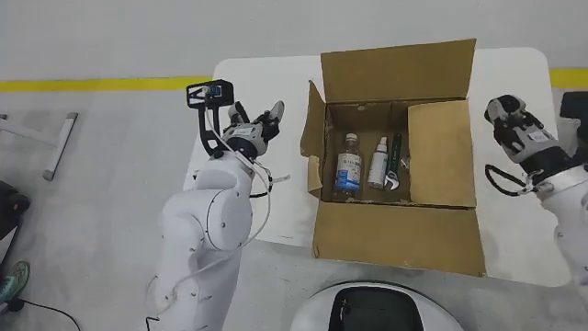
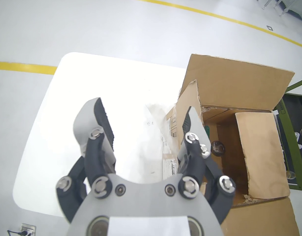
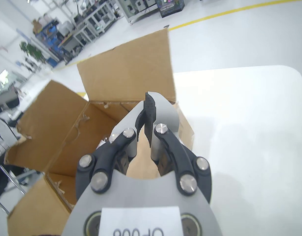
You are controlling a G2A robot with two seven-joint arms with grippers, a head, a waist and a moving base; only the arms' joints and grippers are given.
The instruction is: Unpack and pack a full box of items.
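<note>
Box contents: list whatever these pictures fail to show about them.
1. Top view: the folded-in flap covers the right part of the box floor, so anything beneath it is hidden.
2. Top view: the slim dark item beside the spray bottle is too small to identify.
3. Left wrist view: the left gripper and a side flap block most items, apart from a dark cap.
4. Right wrist view: the right gripper covers the box's inside.

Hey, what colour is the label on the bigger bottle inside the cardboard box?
Blue, on the bigger bottle; the top view shows it best.
</note>
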